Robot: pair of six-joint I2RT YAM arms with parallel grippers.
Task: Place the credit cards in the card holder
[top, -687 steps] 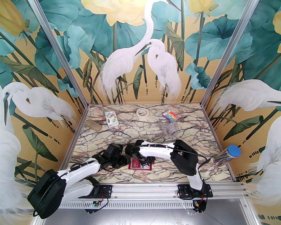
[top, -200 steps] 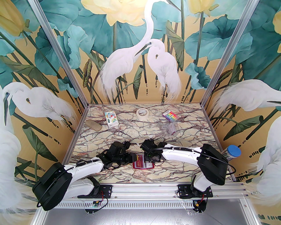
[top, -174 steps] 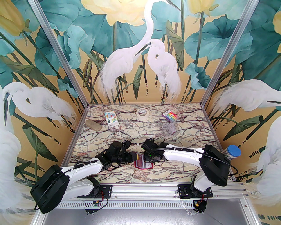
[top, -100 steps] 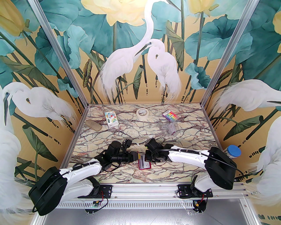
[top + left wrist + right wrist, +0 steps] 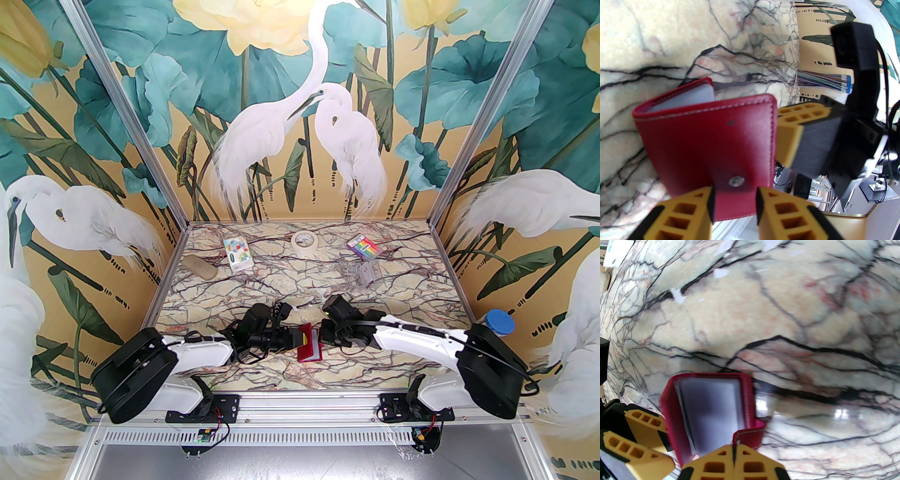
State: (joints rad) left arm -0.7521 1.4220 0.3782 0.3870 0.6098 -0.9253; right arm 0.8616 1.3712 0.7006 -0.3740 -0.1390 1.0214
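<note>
The card holder (image 5: 309, 350) sits low in the middle of the overhead frame on the marbled table (image 5: 290, 281), with a gripper on each side. It is partly open, its red covers apart like a half-shut book.

In the left wrist view its outer cover (image 5: 710, 150) fills the centre, and pale grey-blue cards (image 5: 699, 96) show behind the upper left edge. The left gripper (image 5: 735, 199) is at the bottom of that frame. Its fingers are partly apart on either side of the snap tab (image 5: 736, 181); I cannot tell whether the pads touch it. In the overhead view the left gripper (image 5: 300, 338) is just left of the holder.

The right gripper (image 5: 734, 451) is at the bottom of the right wrist frame. Its fingers are pressed together on the stitched red edge of the holder (image 5: 750, 432). The cards (image 5: 712, 413) stand between the covers there. In the overhead view the right gripper (image 5: 322, 336) is just right of the holder.

Toward the top of the table lie a tape roll (image 5: 304, 241), a rainbow packet (image 5: 362, 247) and a clear box (image 5: 361, 274), all well apart from the holder. A tube (image 5: 497, 323) with a blue cap is at the table's right edge
</note>
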